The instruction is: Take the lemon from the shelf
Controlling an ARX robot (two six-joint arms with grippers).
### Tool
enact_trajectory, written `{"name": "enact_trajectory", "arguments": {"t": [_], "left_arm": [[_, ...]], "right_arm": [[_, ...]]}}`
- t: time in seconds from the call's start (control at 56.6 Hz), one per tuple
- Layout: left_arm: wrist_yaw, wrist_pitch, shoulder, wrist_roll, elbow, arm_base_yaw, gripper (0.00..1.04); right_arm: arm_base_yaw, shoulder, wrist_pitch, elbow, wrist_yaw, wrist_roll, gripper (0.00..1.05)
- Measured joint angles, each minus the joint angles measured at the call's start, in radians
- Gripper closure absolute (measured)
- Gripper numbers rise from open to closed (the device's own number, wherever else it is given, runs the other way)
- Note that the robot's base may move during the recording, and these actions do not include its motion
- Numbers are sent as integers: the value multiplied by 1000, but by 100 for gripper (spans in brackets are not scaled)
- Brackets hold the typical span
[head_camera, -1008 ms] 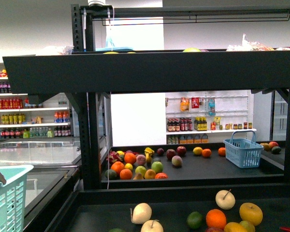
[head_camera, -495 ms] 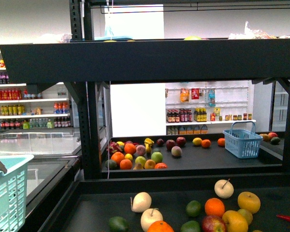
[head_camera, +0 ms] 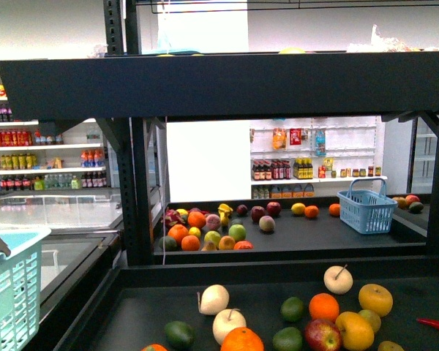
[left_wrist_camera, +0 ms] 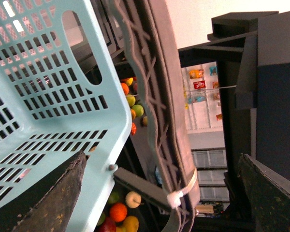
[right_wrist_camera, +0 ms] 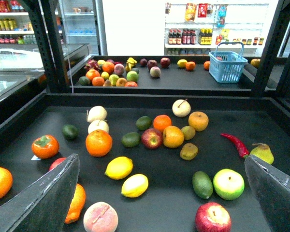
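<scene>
So the right claw is spread wide with nothing in it, hanging over the near deck of the shelf. The lemon lies on that dark deck close under it, just beside a second lemon — a peach nearer, an orange further off. The left claw is released too, with the teal basket right against it, at 8 o'clock in the front view. Way back at 2 o'clock sits a blue basket.

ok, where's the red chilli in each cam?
Front: red chilli at the right edge, on the shelf.
Right wrist: red chilli beside the pear.
Left wrist: not in it.
Shared: the cream stemmed fruit next to an orange, in all three.
</scene>
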Motion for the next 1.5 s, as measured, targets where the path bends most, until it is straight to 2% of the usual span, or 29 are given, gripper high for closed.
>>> {"name": "enact_trajectory", "arguments": {"t": [0.283, 0.654, 1.096, 1.185, 1.503], "left_arm": [[-32, 29, 101, -79, 140, -26, 8], [-76, 20, 162, -96, 206, -57, 9], [-109, -30, 171, -95, 208, -52, 84], [-103, -31, 171, -94, 207, -52, 89], [-45, -75, 80, -31, 169, -73, 92]], "right_arm": [[0, 0, 0, 0, 0, 0, 2], [0, 0, 0, 0, 0, 0, 2], [0, 0, 0, 0, 0, 0, 2], [0, 0, 0, 0, 0, 0, 2], [0, 0, 0, 0, 0, 0, 2]]}}
